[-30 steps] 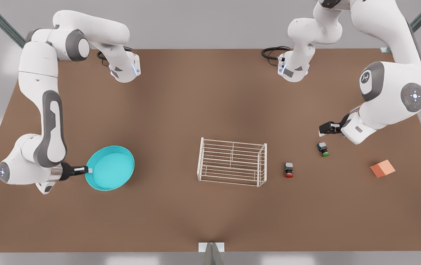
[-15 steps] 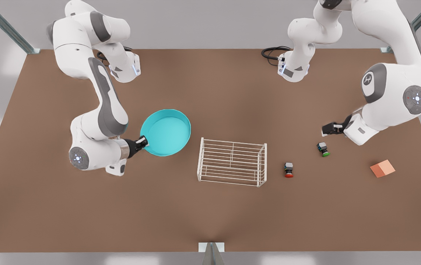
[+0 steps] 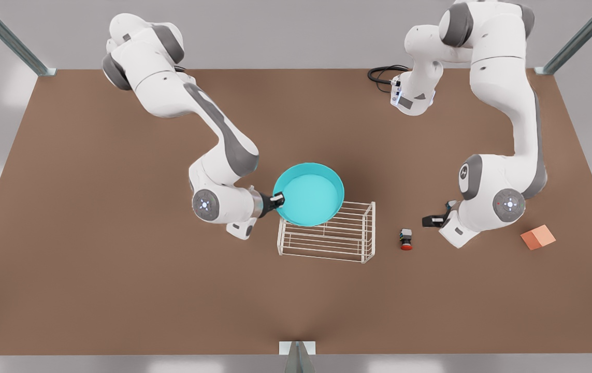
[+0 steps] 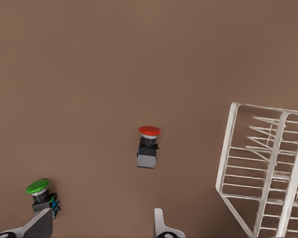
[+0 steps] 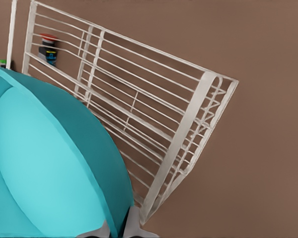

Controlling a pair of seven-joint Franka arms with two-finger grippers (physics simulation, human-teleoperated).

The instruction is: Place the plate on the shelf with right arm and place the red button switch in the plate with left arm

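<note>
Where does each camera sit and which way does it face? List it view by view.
Front view: high above the brown table, looking down on both white arms.
Left wrist view: on the left arm, facing down at the red button switch; the left tool shows its open fingertips.
Right wrist view: on the right arm, facing the round turquoise plate that the right tool grips.
Shared: the white wire shelf.

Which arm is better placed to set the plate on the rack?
Right. Its gripper already clamps the plate by the rim, over the rack. The left gripper hangs open beside the red button.
</note>
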